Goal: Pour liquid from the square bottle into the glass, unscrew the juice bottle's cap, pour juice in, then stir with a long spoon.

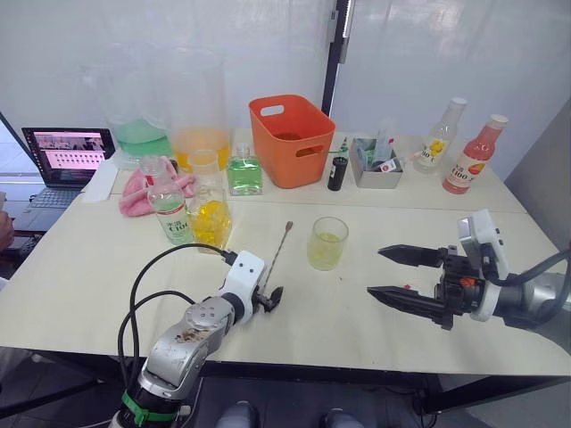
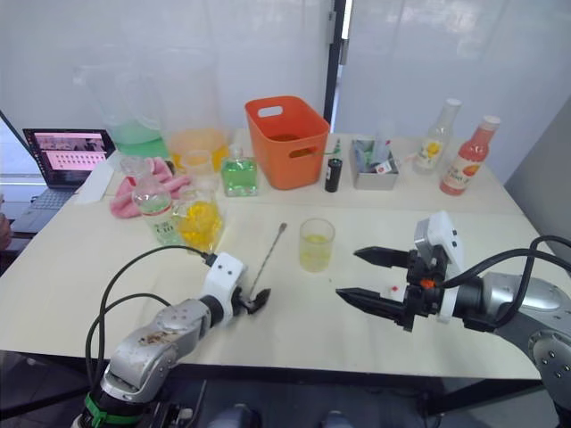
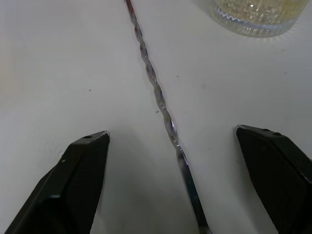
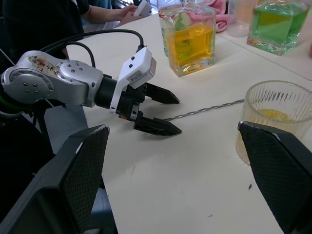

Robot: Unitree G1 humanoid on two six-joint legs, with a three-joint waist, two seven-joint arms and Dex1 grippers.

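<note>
The long spoon [image 1: 277, 254] lies flat on the table, left of the glass [image 1: 327, 242], which holds some pale yellow liquid. My left gripper [image 1: 272, 299] is open at the spoon's near end, and its fingers [image 3: 83, 180] straddle the twisted handle [image 3: 156, 92] without closing on it. The square bottle [image 1: 211, 218] with yellow liquid and the juice bottle [image 1: 169, 209] stand side by side at the left. My right gripper [image 1: 375, 270] hangs open and empty right of the glass. A tiny white-and-red thing [image 2: 393, 290] lies on the table by it, too small to tell if it is the cap.
At the back stand an orange basket [image 1: 290, 138], a green square bottle [image 1: 244, 171], two big jugs [image 1: 201, 107], a metal tray [image 1: 375, 165], a yellow-label bottle [image 1: 439, 138] and a pink bottle [image 1: 473, 156]. A pink cloth [image 1: 134, 192] and laptop [image 1: 67, 153] sit far left.
</note>
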